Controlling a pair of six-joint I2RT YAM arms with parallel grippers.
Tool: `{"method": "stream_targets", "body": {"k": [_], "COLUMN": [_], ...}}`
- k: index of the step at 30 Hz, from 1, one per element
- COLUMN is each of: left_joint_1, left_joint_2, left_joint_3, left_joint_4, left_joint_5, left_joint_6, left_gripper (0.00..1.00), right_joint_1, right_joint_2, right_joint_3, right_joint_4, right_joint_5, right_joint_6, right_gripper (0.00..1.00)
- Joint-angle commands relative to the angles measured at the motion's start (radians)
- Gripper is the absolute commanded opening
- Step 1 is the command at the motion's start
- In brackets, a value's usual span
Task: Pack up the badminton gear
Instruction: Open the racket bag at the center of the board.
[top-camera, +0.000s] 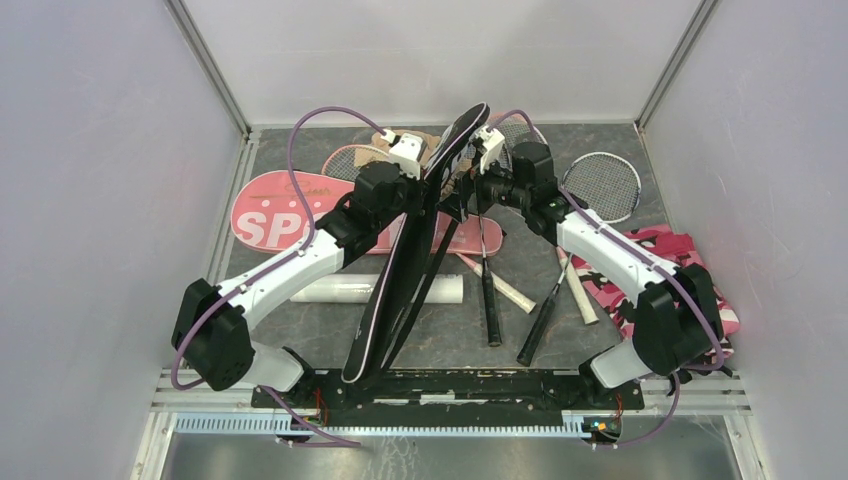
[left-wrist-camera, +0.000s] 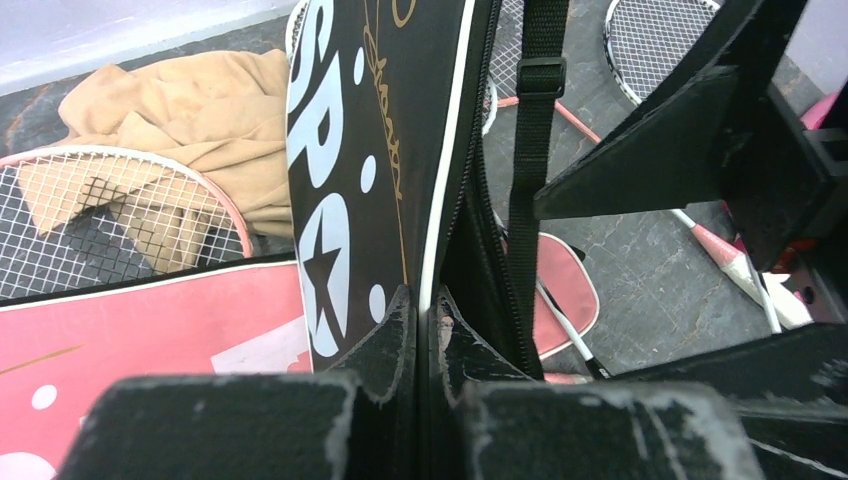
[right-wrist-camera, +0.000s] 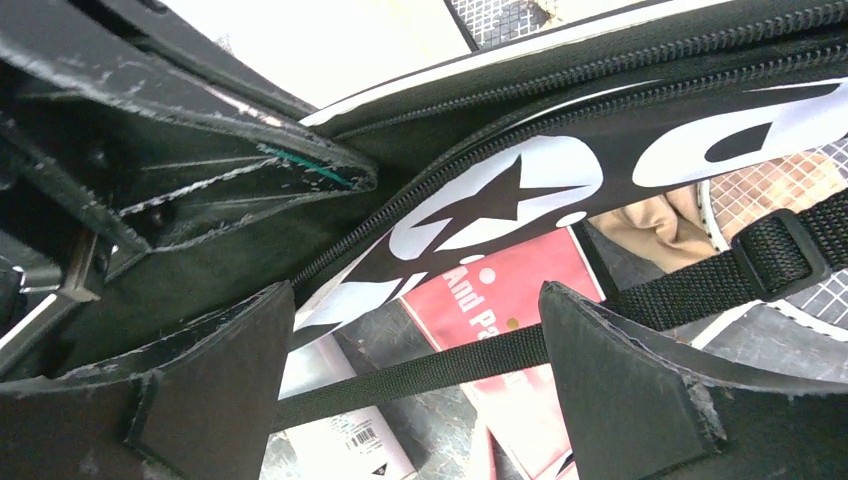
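My left gripper (top-camera: 428, 178) (left-wrist-camera: 428, 310) is shut on the white-piped edge of the black "SPORT" racket cover (top-camera: 400, 270) (left-wrist-camera: 350, 150), holding it up on edge above the table. My right gripper (top-camera: 462, 195) (right-wrist-camera: 417, 300) is open beside the cover's zipped side (right-wrist-camera: 600, 140); the cover's black strap (right-wrist-camera: 450, 368) runs across the gap between its fingers. The pink cover (top-camera: 280, 215) (left-wrist-camera: 150, 320) lies flat behind it. The white tube (top-camera: 335, 290) (right-wrist-camera: 340, 430) lies on the table under the black cover. Several rackets (top-camera: 603, 185) lie on the right. No shuttlecocks show.
A tan cloth (left-wrist-camera: 190, 100) lies at the back with a pink-framed racket (left-wrist-camera: 100, 200) over it. A pink camouflage cloth (top-camera: 650, 260) lies at the right under my right arm. White walls close in the table on three sides.
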Motion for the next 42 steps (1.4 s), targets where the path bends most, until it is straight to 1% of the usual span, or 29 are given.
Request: {"method": "stream_targets", "body": {"k": [1, 4, 10, 14, 18, 21, 25, 26, 27, 29, 30, 32, 36, 37, 38, 42], "left_joint_1": [0.001, 0.001, -0.001, -0.001, -0.001, -0.001, -0.001, -0.001, -0.001, 0.001, 0.001, 0.003, 0.008, 0.008, 0.008, 0.008], "left_joint_2": [-0.032, -0.030, -0.022, -0.019, -0.018, -0.019, -0.024, -0.025, -0.027, -0.032, -0.034, -0.041, -0.053, -0.053, -0.053, -0.049], "left_joint_3": [-0.006, -0.013, -0.010, -0.010, -0.008, -0.008, -0.010, -0.012, -0.014, -0.021, -0.023, -0.026, -0.028, -0.028, -0.029, -0.020], "left_joint_4": [0.087, 0.093, 0.093, 0.095, 0.095, 0.095, 0.095, 0.095, 0.097, 0.103, 0.104, 0.105, 0.104, 0.103, 0.102, 0.097], "left_joint_5": [0.019, 0.010, 0.020, 0.024, 0.027, 0.031, 0.044, 0.050, 0.061, 0.077, 0.081, 0.086, 0.081, 0.070, 0.062, 0.044], "left_joint_6": [-0.050, -0.044, -0.046, -0.048, -0.049, -0.047, -0.045, -0.044, -0.039, -0.029, -0.024, -0.015, 0.020, 0.032, 0.045, 0.100], "left_gripper": [0.02, 0.02, 0.02, 0.02, 0.02, 0.02, 0.02, 0.02, 0.02, 0.02, 0.02, 0.02, 0.02, 0.02, 0.02, 0.02], "right_joint_1": [-0.002, -0.003, 0.000, -0.001, -0.001, 0.000, 0.001, 0.001, 0.001, 0.000, 0.000, -0.002, -0.010, -0.012, -0.013, -0.015], "right_joint_2": [0.036, 0.025, 0.000, -0.007, -0.012, -0.002, 0.031, 0.039, 0.048, 0.063, 0.065, 0.056, 0.025, 0.019, 0.010, -0.019], "right_joint_3": [0.053, 0.031, 0.026, 0.032, 0.010, 0.023, 0.060, 0.066, 0.071, 0.076, 0.076, 0.063, 0.027, 0.020, 0.012, -0.021], "right_joint_4": [0.045, 0.090, 0.109, 0.074, 0.078, 0.037, -0.029, -0.060, -0.069, -0.089, -0.097, -0.105, -0.109, -0.109, -0.109, -0.088], "right_joint_5": [-0.021, -0.057, -0.086, -0.056, -0.049, 0.002, 0.099, 0.116, 0.133, 0.161, 0.176, 0.213, 0.255, 0.262, 0.264, 0.231], "right_joint_6": [0.076, 0.117, 0.162, 0.153, 0.166, 0.153, 0.114, 0.106, 0.098, 0.074, 0.059, 0.026, -0.009, -0.018, -0.022, -0.040], "right_gripper": [0.95, 0.96, 0.96, 0.96, 0.95, 0.93, 0.86, 0.83, 0.79, 0.64, 0.54, 0.39, 0.14, 0.06, 0.01, 0.00]}}
